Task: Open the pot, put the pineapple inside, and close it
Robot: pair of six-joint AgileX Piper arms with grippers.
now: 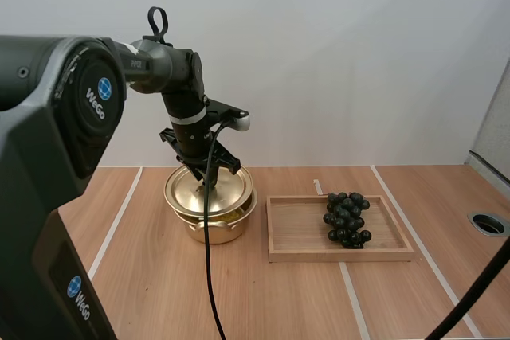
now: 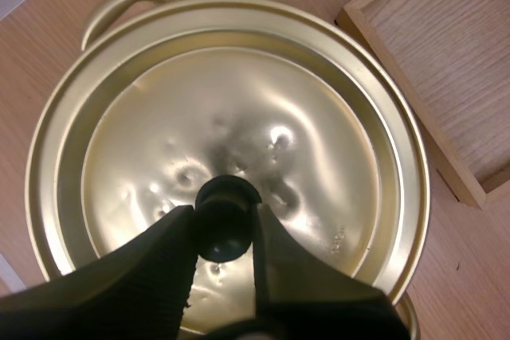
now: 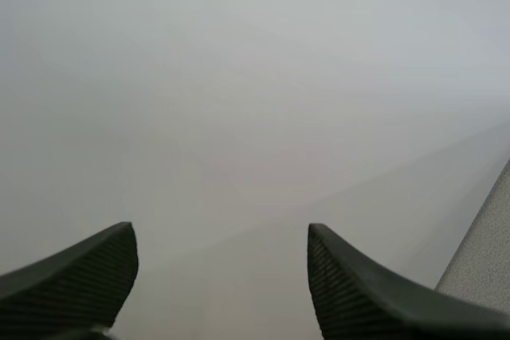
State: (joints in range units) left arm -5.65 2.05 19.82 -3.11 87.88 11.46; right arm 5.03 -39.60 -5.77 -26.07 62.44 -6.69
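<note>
1. Wooden tabletop (image 1: pixel 159 292), far edge: golden metal pot (image 1: pixel 211 230), our left end effector (image 2: pixel 224 219) clenched on the black knob (image 2: pixel 227 197) of its round golden lid (image 2: pixel 319 157).
2. Closing step; we next lower the lid onto the pot.
3. Our right end effector (image 3: pixel 223 268) is released; dark grape bunch (image 1: pixel 346 218) lies in wooden tray (image 1: pixel 291 236).

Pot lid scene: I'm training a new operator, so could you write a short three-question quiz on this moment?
1. True or false: the left tool pinches the knob of the lid.
2. What lies in the tray? A) grapes B) a pineapple C) wet wipes
3. Fill the gap: the fingers of the right tool stand ____, with nothing between them.

Key: 1 true; 2 A; 3 apart.
</note>
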